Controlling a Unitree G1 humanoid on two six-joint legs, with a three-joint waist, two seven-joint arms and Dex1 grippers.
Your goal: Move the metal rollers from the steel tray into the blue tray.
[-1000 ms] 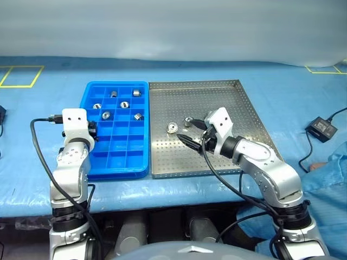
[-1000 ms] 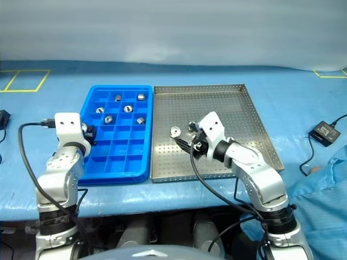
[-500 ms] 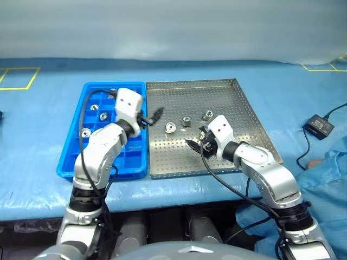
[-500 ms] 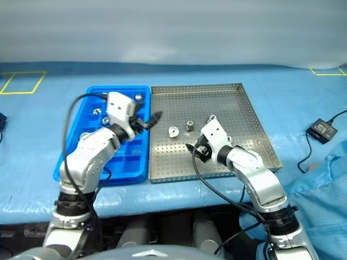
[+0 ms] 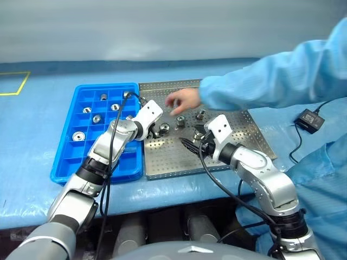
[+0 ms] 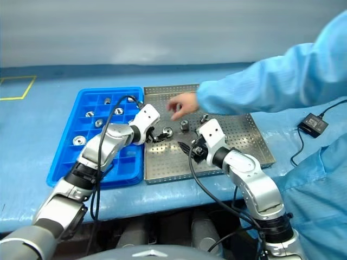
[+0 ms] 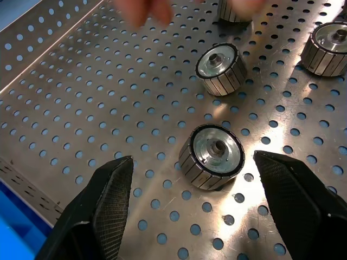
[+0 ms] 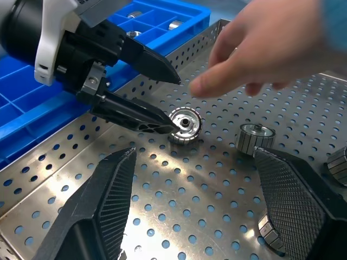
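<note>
- The tabletop [image 5: 32,114] carries the steel tray [image 5: 246,142] and, touching its left rim, the blue tray [image 5: 65,162], where several rollers already sit in the far compartments.
- A person's arm [image 5: 271,81] reaches across the steel tray, fingers just above its far part.
- The left hand [image 5: 154,131] is released, fingers spread on either side of one metal roller [image 7: 212,157] that stands tilted on its end, bore facing up toward the wrist camera; its axis runs roughly along the hand's approach.
- The right hand [image 5: 190,144] is also released and empty, near but farther from that roller.
- Judged nearer, the left hand only needs to advance and clench.
</note>
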